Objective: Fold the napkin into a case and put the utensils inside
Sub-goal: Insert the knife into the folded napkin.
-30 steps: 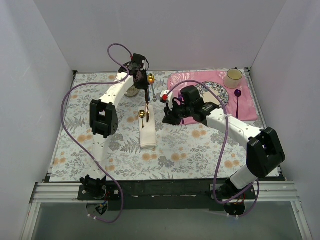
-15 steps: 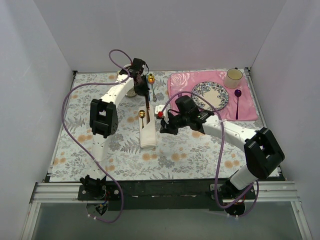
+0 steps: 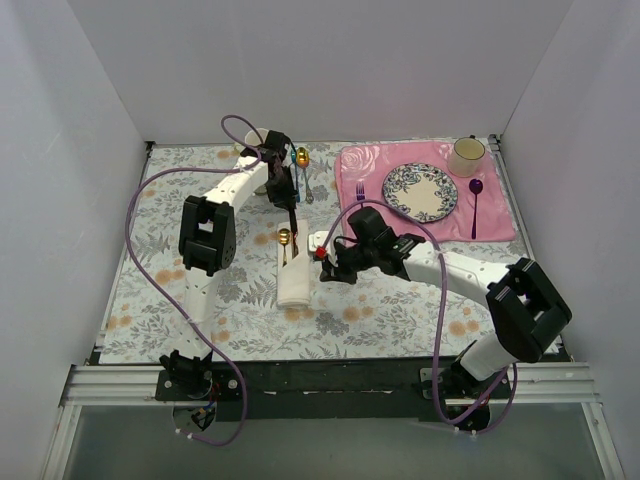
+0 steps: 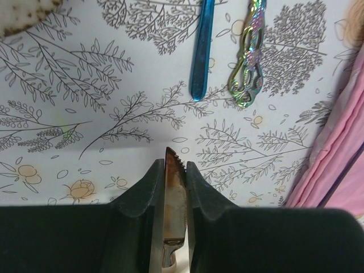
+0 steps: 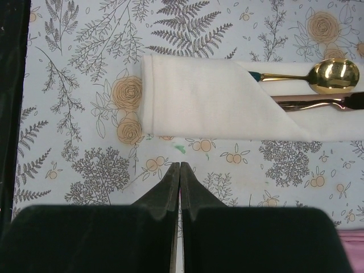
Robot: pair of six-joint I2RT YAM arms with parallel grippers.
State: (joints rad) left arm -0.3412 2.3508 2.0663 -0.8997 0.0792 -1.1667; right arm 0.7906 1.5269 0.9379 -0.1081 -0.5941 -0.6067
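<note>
One folded napkin [image 3: 294, 283] is laid near the middle of the counter [image 3: 150, 290]. Two utensils are tucked into its far end: one spoon [image 5: 335, 75] and one knife [image 4: 174, 190], whose far end is clamped in the left claw [image 4: 173, 166]. The right claw [image 5: 180, 166], pressed together and empty, is seen just right of the napkin.

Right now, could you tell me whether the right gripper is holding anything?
No, the right gripper is shut empty beside the napkin.
</note>
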